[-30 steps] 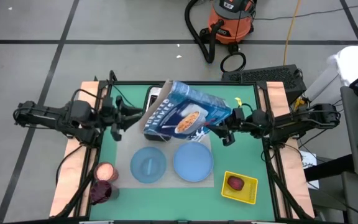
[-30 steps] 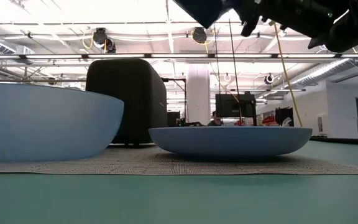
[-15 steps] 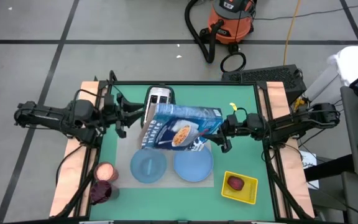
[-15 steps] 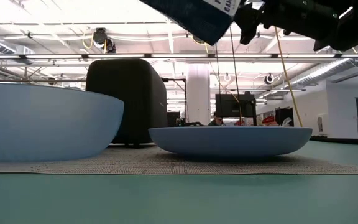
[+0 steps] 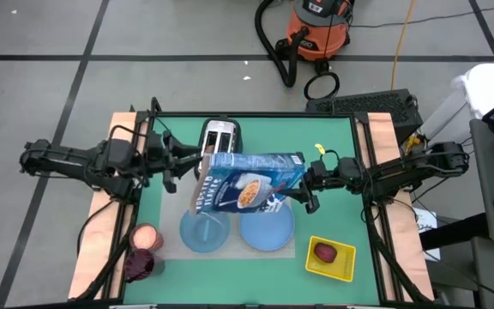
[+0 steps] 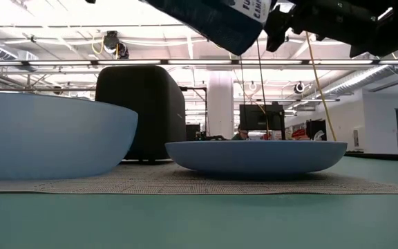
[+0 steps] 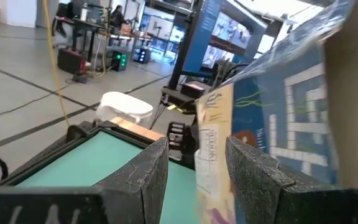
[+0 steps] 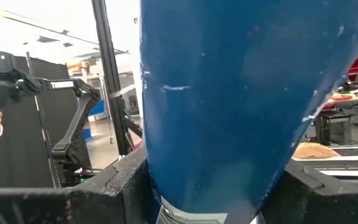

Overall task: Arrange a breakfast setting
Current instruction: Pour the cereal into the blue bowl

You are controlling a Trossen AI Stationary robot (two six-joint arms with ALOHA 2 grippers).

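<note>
The blue cereal box (image 5: 247,178) hangs in the air over the far parts of the light-blue bowl (image 5: 204,230) and the light-blue plate (image 5: 267,225), which rest on the grey mat (image 5: 230,251). My right gripper (image 5: 303,184) is shut on the box's right end. My left gripper (image 5: 181,163) is open at the box's left end (image 7: 213,155); whether it touches the box I cannot tell. The dark red fruit (image 5: 325,252) lies in the yellow tray (image 5: 333,259). The spoon is not in view. The box's lower corner (image 6: 233,28) shows at the top of the low view. My right gripper pinches the cereal box's right end (image 8: 216,155) between its two fingers (image 8: 123,180), one on each broad face. The fingers come level from the table's right side. The box is lifted clear and lies roughly level along the table, its printed face up.
The black-and-silver toaster (image 5: 219,136) stands at the far middle, just behind the box. A pale pinkish round thing (image 5: 144,236) and a dark red thing (image 5: 140,264) sit at the near left edge. Bare green table (image 5: 333,146) lies at the far right.
My right gripper has carried the box toward the table's left and near edges and turned it from slanted to level, now over the bowl and plate. My left gripper has hardly moved.
</note>
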